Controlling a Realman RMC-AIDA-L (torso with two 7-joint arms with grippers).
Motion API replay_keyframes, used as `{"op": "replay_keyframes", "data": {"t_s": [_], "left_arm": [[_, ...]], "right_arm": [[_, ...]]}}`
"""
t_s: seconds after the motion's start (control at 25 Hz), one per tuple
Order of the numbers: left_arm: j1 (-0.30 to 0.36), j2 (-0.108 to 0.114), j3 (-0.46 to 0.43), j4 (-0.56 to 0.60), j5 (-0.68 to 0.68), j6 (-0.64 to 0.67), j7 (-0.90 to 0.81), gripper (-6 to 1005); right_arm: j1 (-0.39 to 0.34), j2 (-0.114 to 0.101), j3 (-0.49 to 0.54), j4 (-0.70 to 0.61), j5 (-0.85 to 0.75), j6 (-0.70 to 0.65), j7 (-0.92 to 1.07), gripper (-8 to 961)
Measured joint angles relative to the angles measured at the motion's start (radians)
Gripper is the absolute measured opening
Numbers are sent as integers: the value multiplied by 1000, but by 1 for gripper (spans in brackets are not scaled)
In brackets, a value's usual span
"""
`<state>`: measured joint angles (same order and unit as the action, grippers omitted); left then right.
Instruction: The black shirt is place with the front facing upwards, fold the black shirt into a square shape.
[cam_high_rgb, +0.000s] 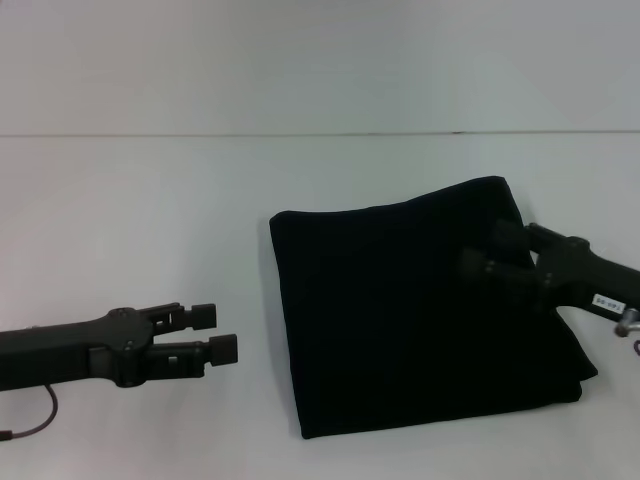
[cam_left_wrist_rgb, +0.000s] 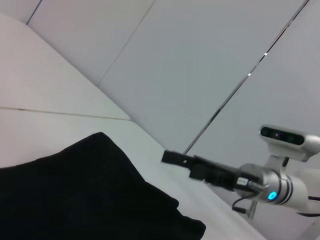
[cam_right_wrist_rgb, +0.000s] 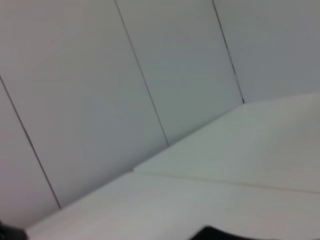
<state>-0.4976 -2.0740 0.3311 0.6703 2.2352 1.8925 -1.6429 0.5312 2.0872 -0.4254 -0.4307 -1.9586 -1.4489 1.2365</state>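
Left gripper hangs over bare table well off the shirt's left edge, fingers spread apart with a clear gap, holding nothing. Right gripper sits above the shirt's right half, near its far right corner; black fingers merge with black cloth in the head view, and the left wrist view shows it side-on, clear of the fabric; its fingers are apart, though I cannot tell whether they are still opening. The black shirt lies flat on the table, already reduced to a roughly square bundle; no print or label shows, only plain black. Edges run fairly straight, though the far right corner rides up a little and the near right edge bulges slightly. Judgement: folding looks close to done, with tidying at most left. Handling: light, soft, limp cloth, no stiffness; layers likely slide over one another and over the smooth table, so a careless pull could drag the whole stack or open a fold. Not fragile. Best hold seems to be a pinch at a corner or along a folded edge, catching all layers together, lifting low and laying down slowly.
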Motion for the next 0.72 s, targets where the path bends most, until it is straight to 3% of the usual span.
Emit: {"op": "replay_keyframes", "data": {"t_s": [0.4,0.72], "left_arm": [[-2,2,0,0,-12,-1,0,936],[-1,2,0,0,-14,2,-1,936]], "right_arm": [[5,5,-31,55,7,207,-87,919],[-4,6,-28,57,8,314,-89,914]]}}
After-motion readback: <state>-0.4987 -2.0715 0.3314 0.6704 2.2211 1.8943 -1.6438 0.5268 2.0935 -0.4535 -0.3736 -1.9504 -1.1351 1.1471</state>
